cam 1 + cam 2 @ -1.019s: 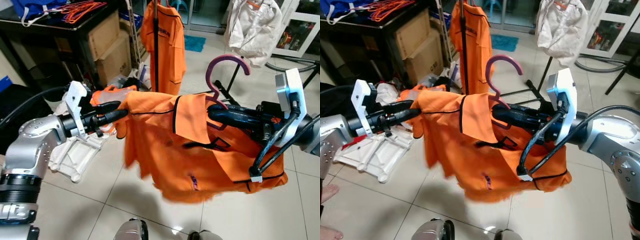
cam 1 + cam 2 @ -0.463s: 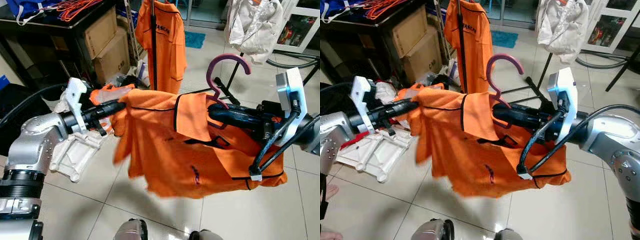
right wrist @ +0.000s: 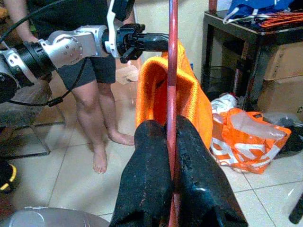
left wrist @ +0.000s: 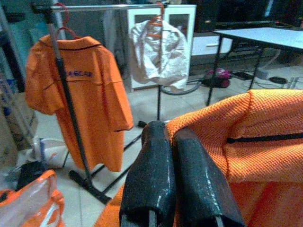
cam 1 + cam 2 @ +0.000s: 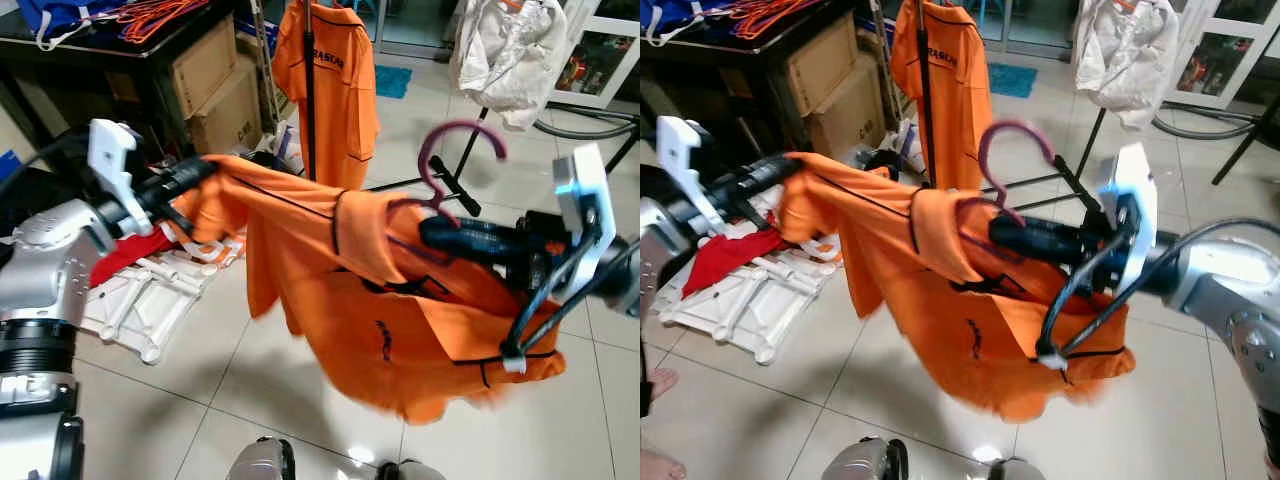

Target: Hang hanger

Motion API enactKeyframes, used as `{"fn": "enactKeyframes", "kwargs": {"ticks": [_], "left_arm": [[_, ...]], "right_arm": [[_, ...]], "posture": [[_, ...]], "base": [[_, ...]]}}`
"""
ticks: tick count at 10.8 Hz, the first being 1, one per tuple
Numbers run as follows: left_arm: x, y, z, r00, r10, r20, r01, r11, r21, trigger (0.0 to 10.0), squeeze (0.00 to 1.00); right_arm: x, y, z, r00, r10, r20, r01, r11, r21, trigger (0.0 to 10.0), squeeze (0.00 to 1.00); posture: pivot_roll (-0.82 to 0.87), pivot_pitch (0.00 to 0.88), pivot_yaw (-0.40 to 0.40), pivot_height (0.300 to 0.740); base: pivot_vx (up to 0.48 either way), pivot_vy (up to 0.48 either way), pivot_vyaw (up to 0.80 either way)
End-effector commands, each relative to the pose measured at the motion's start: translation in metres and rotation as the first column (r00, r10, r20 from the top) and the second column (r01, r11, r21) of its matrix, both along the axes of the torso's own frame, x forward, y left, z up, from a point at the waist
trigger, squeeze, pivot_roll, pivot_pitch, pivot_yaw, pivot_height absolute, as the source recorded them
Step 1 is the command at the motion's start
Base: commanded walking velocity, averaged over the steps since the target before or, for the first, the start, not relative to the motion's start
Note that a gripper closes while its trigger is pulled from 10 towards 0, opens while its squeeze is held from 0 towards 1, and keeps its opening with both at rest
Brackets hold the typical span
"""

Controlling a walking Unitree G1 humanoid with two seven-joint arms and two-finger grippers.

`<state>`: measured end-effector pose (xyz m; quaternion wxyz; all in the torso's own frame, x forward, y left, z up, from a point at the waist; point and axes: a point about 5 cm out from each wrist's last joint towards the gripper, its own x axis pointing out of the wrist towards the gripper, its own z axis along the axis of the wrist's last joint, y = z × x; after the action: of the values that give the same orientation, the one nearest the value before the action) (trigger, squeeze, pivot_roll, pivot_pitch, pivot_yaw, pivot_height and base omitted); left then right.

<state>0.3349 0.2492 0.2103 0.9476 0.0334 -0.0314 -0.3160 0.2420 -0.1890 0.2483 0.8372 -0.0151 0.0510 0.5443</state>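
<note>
Left pincer (image 5: 200, 170) has swung up and outward, pinching orange polo shirt (image 5: 400, 300) taut | right pincer (image 5: 440, 235) clamps maroon plastic hanger (image 5: 450, 150) inside collar | rack hanging not yet begun.

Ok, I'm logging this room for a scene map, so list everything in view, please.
orange shirt: one, orange, stretched between both arms
hanger: one, purple-red, inside that shirt
clothes rack: one, dark, behind
hung shirt: one, orange, on rack
white garment: one, white, on rack
cardboard boxes: two, brown, under dark table
white plastic frame: one, on floor
person's legs: bare, beside robot
left end effector: black, shut on shirt
right end effector: black, shut on hanger
</note>
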Motion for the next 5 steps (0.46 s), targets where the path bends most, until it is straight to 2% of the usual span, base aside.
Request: {"fn": "enactKeyframes", "kwargs": {"ticks": [1, 3, 5], "left_arm": [[0.001, 0.019, 0.009, 0.994, 0.109, 0.032, -0.11, 0.994, 0.024, 0.0, 0.0], [0.005, 0.037, 0.007, 0.964, 0.262, 0.039, -0.264, 0.963, 0.052, 0.0, 0.0], [0.005, 0.047, 0.007, 0.942, 0.332, 0.041, -0.334, 0.941, 0.059, 0.0, 0.0]], "right_arm": [[-0.004, -0.003, 0.008, 0.999, 0.009, 0.049, -0.008, 1.0, -0.025, 10.0, 0.0], [-0.003, -0.005, 0.004, 0.999, 0.011, 0.043, -0.008, 0.997, -0.074, 10.0, 0.0], [0.0, -0.005, 0.004, 0.999, 0.008, 0.046, -0.004, 0.997, -0.08, 10.0, 0.0]], "posture": [[-0.06, 0.094, 0.047, 0.74], [-0.06, 0.095, 0.042, 0.74], [-0.06, 0.092, 0.031, 0.74]], "base": [[0.0, 0.0, 0.0], [0.0, 0.0, 0.0], [0.0, 0.0, 0.0]]}}
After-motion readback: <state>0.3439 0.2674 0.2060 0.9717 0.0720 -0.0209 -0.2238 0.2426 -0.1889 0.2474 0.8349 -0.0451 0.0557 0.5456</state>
